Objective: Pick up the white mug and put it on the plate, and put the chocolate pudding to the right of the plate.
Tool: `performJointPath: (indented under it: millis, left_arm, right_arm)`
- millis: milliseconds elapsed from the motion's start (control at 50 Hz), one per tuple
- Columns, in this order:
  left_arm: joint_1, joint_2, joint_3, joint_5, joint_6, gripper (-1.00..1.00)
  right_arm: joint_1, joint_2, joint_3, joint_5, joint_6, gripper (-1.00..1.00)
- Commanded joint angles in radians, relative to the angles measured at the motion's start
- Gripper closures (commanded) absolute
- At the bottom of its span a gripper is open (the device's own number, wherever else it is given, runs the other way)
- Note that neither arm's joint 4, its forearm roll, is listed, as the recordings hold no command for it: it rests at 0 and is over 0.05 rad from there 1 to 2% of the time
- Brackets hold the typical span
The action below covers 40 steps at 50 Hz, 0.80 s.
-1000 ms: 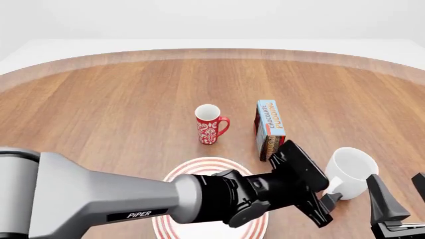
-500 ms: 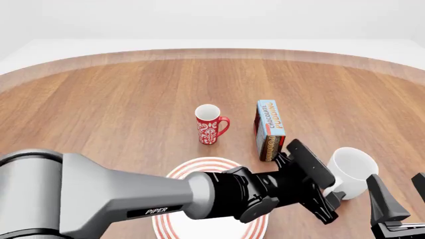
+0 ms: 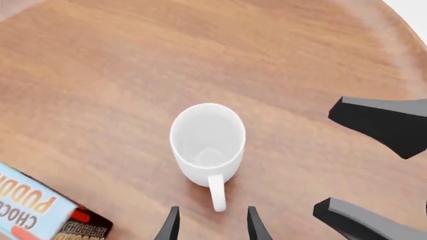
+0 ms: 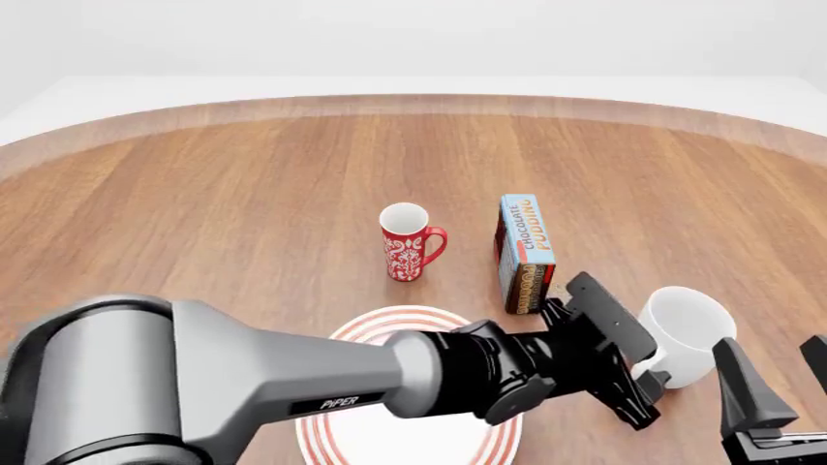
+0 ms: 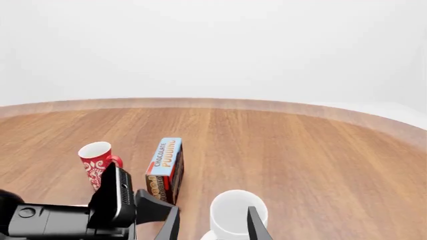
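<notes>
Front view: I am holding the left pincer (image 4: 637, 392) open, its fingers straddling the handle of the mug (image 4: 684, 334) (upright on the counter (image 4: 232, 194), right of the plate (image 4: 343, 441)). The right pincer (image 5: 212, 225) is sitting open beside the mug. The pudding (image 4: 524, 252) is standing behind the plate.

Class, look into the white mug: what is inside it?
Nothing: the left wrist view looks down into the white mug and shows only its bare white inner wall and bottom. From the front, its near wall hides the bottom.
</notes>
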Motion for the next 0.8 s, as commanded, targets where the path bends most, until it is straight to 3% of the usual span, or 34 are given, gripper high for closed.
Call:
performJointPath:
  millis: [20,800]
  left_arm:
    - [0.003,0.037,-0.04,0.022,0.0,-1.0]
    - [0.017,0.161,-0.151,0.067,-0.013,-1.0]
  right_arm:
    - [0.001,-0.012,-0.001,0.013,0.004,-1.0]
    - [0.003,-0.001,0.001,0.0,0.004,-1.0]
